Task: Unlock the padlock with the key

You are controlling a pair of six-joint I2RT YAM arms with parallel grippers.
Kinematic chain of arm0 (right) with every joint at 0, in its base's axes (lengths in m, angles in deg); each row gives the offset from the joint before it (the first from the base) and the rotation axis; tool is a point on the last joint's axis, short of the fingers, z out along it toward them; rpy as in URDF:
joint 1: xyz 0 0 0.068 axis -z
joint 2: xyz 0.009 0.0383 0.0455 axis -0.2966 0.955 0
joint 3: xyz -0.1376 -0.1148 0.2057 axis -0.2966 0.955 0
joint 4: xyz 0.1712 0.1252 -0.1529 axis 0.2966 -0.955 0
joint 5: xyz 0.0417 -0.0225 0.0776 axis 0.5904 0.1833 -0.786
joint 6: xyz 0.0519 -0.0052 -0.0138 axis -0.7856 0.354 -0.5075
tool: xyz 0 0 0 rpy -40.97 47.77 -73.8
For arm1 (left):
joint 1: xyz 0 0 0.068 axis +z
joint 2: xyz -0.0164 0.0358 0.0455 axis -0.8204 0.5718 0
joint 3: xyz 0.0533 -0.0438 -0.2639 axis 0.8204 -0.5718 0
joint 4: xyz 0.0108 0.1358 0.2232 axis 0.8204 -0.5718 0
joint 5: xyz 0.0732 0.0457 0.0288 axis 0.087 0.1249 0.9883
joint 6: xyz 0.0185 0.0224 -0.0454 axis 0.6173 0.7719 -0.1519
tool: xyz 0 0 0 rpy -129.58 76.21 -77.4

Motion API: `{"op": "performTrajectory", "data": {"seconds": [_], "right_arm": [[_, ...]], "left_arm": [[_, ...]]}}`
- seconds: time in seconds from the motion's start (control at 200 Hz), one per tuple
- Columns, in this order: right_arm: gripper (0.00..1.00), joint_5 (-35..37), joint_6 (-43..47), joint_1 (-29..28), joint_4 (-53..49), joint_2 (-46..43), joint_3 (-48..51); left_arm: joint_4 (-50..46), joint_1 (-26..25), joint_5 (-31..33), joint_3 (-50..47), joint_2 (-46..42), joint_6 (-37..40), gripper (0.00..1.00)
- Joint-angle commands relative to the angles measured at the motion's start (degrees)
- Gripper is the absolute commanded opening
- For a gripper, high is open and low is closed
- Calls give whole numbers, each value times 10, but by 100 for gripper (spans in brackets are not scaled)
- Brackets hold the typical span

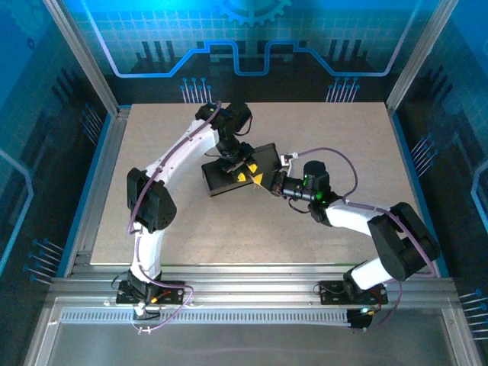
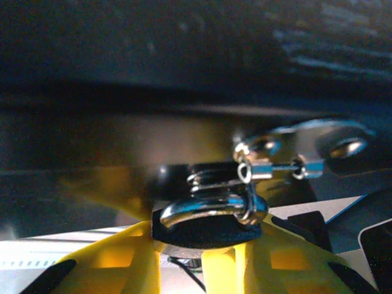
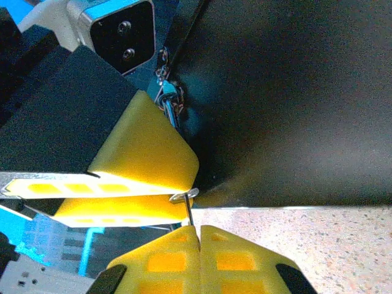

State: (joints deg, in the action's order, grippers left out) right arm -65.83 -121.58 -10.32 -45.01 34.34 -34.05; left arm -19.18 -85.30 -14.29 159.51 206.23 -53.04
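The padlock (image 2: 208, 217), a dark body with a silver shackle, hangs from the metal hasp (image 2: 306, 144) of a black box (image 1: 263, 156). My left gripper (image 2: 184, 248) is shut on the padlock's body, which sits between its yellow fingers (image 3: 144, 153). In the right wrist view the padlock's silver underside (image 3: 184, 196) peeks out between those fingers. My right gripper (image 3: 199, 229) is shut on the key (image 3: 189, 214), a thin dark shaft that rises from the closed fingertips and meets that underside. The two grippers, left (image 1: 242, 174) and right (image 1: 264, 181), meet at the box's front.
The black box (image 3: 294, 92) lies at an angle in the middle of the speckled table (image 1: 320, 130). A short chain (image 3: 164, 76) hangs by the hasp. Metal frame rails (image 1: 244, 286) border the near edge, with posts at the corners.
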Motion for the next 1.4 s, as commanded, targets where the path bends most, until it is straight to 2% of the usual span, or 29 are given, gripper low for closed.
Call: {"op": "performTrajectory", "data": {"seconds": [0.0,0.365,0.65,0.79,1.196,1.281,1.396], "right_arm": [[0,42,-49,-17,61,18,-4],[0,97,-78,-44,111,31,3],[0,142,-131,-64,198,56,7],[0,163,-112,-68,150,35,-6],[0,134,-130,-57,27,34,-109],[0,132,-120,-57,-29,34,-131],[0,134,-121,-56,-62,42,-129]], "left_arm": [[18,1,-15,-18,-35,-18,0],[53,2,-17,-59,-58,-32,0],[50,3,-11,-63,-62,-28,0],[49,3,-11,-66,-64,-25,0],[53,1,-12,-86,-74,-16,0],[55,3,-11,-87,-74,-13,0],[52,9,-3,-73,-76,1,0]]}}
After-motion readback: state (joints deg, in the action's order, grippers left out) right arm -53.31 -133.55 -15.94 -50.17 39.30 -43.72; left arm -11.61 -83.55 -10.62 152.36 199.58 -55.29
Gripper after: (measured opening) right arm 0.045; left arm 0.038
